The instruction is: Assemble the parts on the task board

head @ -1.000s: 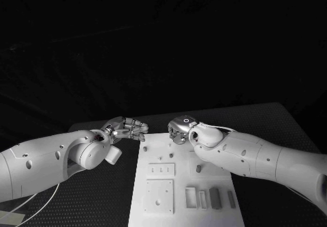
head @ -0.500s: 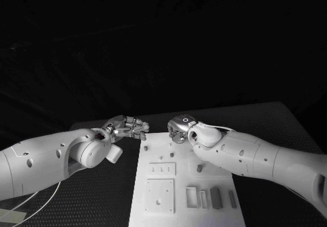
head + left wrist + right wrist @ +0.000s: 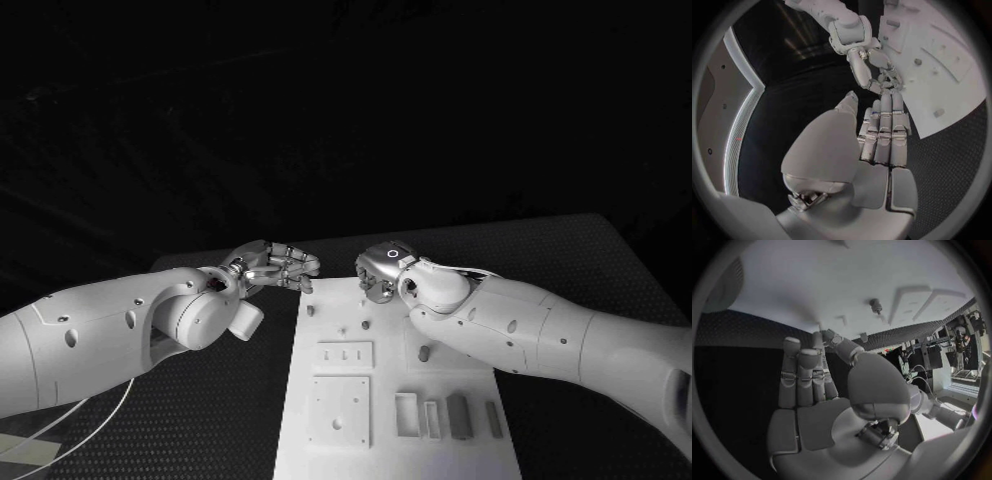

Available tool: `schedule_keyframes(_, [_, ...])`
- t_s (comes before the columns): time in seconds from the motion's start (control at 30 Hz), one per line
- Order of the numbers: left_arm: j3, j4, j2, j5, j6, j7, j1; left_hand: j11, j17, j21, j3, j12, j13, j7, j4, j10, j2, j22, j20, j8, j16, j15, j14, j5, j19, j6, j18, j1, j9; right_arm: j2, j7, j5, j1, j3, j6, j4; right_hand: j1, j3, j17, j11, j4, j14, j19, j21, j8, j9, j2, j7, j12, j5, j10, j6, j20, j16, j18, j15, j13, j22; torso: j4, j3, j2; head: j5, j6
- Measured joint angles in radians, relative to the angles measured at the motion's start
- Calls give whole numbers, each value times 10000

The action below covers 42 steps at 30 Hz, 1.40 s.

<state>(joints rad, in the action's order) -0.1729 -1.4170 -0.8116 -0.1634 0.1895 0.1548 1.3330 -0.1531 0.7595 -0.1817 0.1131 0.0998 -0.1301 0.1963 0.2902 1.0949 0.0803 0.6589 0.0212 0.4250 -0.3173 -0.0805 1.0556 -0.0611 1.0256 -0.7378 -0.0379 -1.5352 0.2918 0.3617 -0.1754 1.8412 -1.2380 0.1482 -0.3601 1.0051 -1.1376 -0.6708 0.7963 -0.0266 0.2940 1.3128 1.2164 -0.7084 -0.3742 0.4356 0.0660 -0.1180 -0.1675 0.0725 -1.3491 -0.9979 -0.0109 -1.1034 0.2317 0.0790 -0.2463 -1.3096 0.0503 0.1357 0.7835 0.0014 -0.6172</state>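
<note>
1. Right, both silver many-fingered hands sit at the far end of the white rectangular task board [image 3: 378,395], which lies flat in the middle of the black textured bench [image 3: 548,255].
2. The left hand [image 3: 274,266] hovers just off the board's far left corner, its fingers curled forward in the head view; the left wrist view shows them laid straight and side by side, and I see nothing held in them.
3. The right hand [image 3: 382,272] hangs over the board's far edge, just beside the left hand, the two close but apart in the head view.
4. In the right wrist view its fingers [image 3: 798,375] stand straight and close together, thumb alongside, with nothing visible between them.
5. From the left wrist camera the right hand [image 3: 879,70] shows with fingertips down at the board's edge; whether they touch the board, I cannot tell.
6. Now the parts: a small dark upright peg [image 3: 423,353] stands on the board just under the right forearm.
7. Nearer the robot, two white open-topped boxes and two grey blocks [image 3: 447,415] lie side by side on the board's right half.
8. Two raised square plates, a small one [image 3: 343,355] and a larger one [image 3: 339,410], occupy the board's left half.
</note>
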Motion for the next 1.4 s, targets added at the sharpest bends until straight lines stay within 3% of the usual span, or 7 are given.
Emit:
schedule_keyframes(0.83, [-1,29,43,3,-2,-7,0,0,15,39,0,0,0,0,0,0,-1,0,0,-38,39,0,0,0,0,0,28,-1,7,-157,-25,115,16,20,18,-153,-16,-55,-1,1,0,4,-2,-36,57,0,-13,0,-1,12,1,-2,5,-35,2,-4,-34,0,-3,12,16,-1,-43])
schedule_keyframes(1.4, [-1,18,21,6,-2,-10,1,0,27,39,1,0,-9,0,-1,0,-1,0,0,-38,39,0,0,0,0,0,78,-1,6,-186,-11,98,156,45,-31,-175,-15,-55,-2,0,0,23,38,-76,53,1,-12,4,-48,11,-1,-5,-3,-71,92,-22,-72,0,-9,24,33,43,-182])
